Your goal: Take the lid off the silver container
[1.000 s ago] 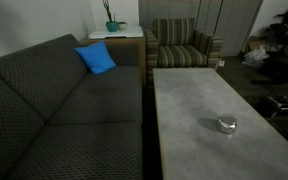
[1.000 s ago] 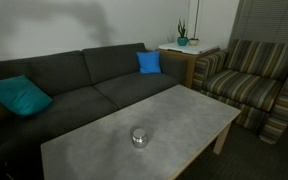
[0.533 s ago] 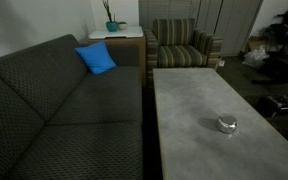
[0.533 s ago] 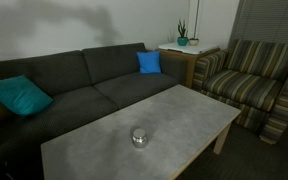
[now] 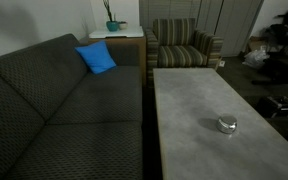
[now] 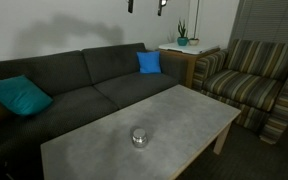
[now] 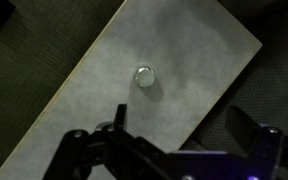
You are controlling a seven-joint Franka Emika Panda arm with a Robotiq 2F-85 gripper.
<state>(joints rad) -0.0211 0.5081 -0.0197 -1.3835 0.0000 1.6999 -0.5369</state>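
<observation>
Silver container (image 5: 226,127) is showing as a small, squat, shiny round pot, with its slightly domed lid (image 7: 146,73) sitting closed on top. It is resting on the grey desk (image 6: 189,108), away from every edge. The tool (image 6: 146,5) is hanging high above with its jaws spread wide, holding nothing. The container is lying well below it, in the wrist view beyond the fingers (image 7: 115,122).
</observation>
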